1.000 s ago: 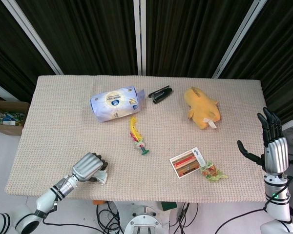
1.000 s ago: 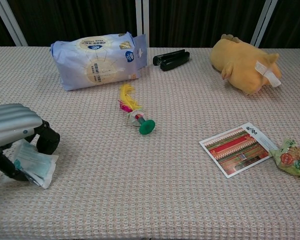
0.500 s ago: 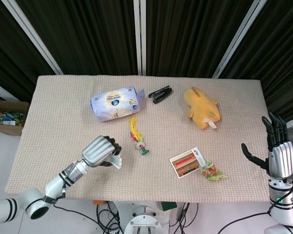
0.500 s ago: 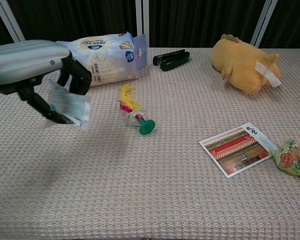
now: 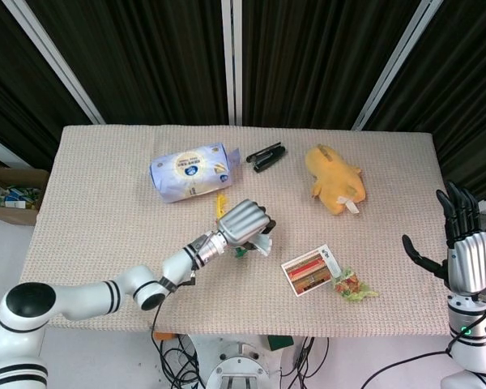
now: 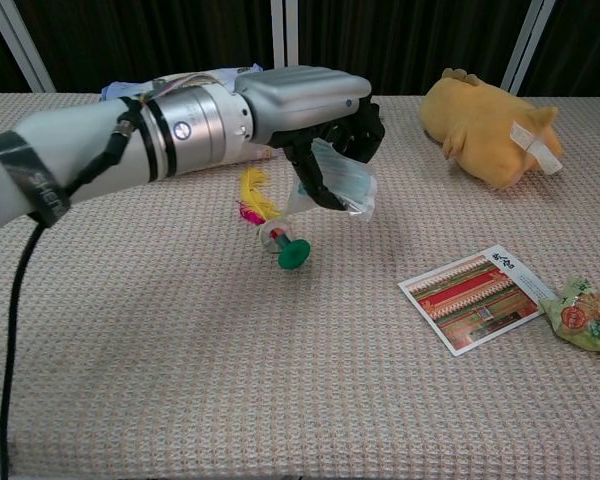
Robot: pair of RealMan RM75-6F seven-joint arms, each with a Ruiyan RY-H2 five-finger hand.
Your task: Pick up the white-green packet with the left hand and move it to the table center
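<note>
My left hand (image 5: pixel 241 220) (image 6: pixel 315 105) grips the white-green packet (image 6: pixel 338 183) (image 5: pixel 262 243) and holds it in the air over the middle of the table, just above the feathered toy with the green base (image 6: pixel 277 230) (image 5: pixel 223 212). The packet hangs below the curled fingers, tilted. My right hand (image 5: pixel 460 253) stands upright past the table's right edge, fingers spread, holding nothing; the chest view does not show it.
A blue-white pouch (image 5: pixel 190 171) (image 6: pixel 190 85) and a black stapler (image 5: pixel 265 156) lie at the back. A yellow plush (image 5: pixel 334 179) (image 6: pixel 490 124) sits back right. A red postcard (image 5: pixel 309 270) (image 6: pixel 476 297) and a green snack bag (image 5: pixel 353 285) (image 6: pixel 586 317) lie front right.
My left hand has carried the packet from the front-left corner up and rightward to above the table's middle. The right hand has barely shifted.
</note>
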